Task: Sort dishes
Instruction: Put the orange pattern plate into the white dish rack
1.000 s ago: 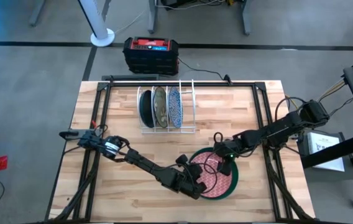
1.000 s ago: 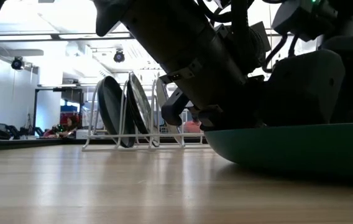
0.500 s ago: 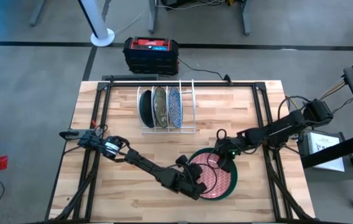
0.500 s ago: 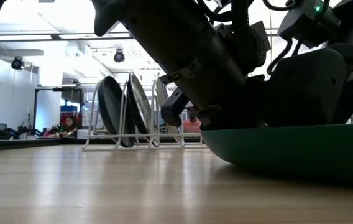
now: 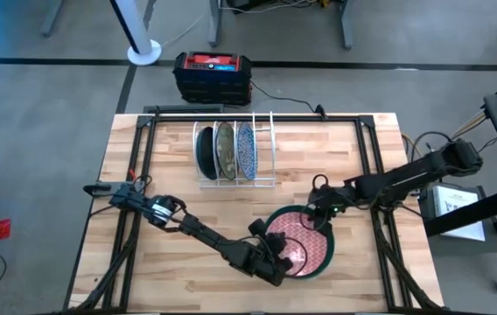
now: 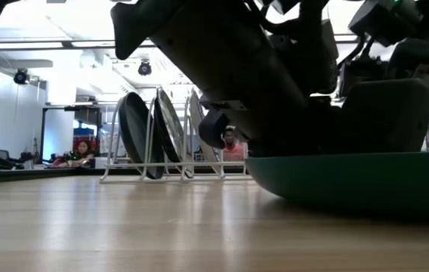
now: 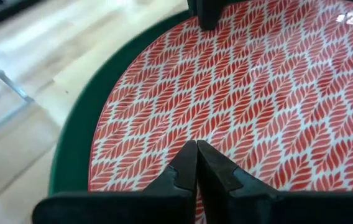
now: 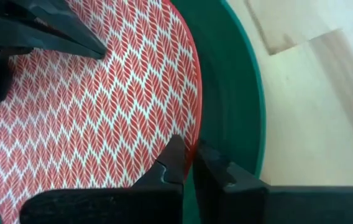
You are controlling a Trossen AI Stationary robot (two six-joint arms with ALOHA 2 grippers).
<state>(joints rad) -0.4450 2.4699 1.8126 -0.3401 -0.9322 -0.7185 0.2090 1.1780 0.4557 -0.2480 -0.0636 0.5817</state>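
A wooden table seen from above holds a white wire rack near its far edge, with three plates standing upright on edge in neighbouring slots: a dark teal plate at the left, an olive mottled plate in the middle and a blue-and-white speckled plate at the right. Toward the near right part of the table a plain green plate lies flat, and a red-and-white patterned plate rests inside it, well apart from the rack.

The left gripper reaches in low across the table from the left side and sits over the near left part of the patterned plate, its two dark fingers pressed together with nothing between them, their tips on or just above the leaf pattern. The right gripper comes in from the right side to the far edge of the same plate, and its fingers are clamped on the patterned plate's rim, one finger on the patterned face and the other in the gap against the green plate's inner wall.

From table height the green plate's side shows as a broad dark curve, with both arms massed above it and the rack of plates behind. A black and red box sits on the floor beyond the table
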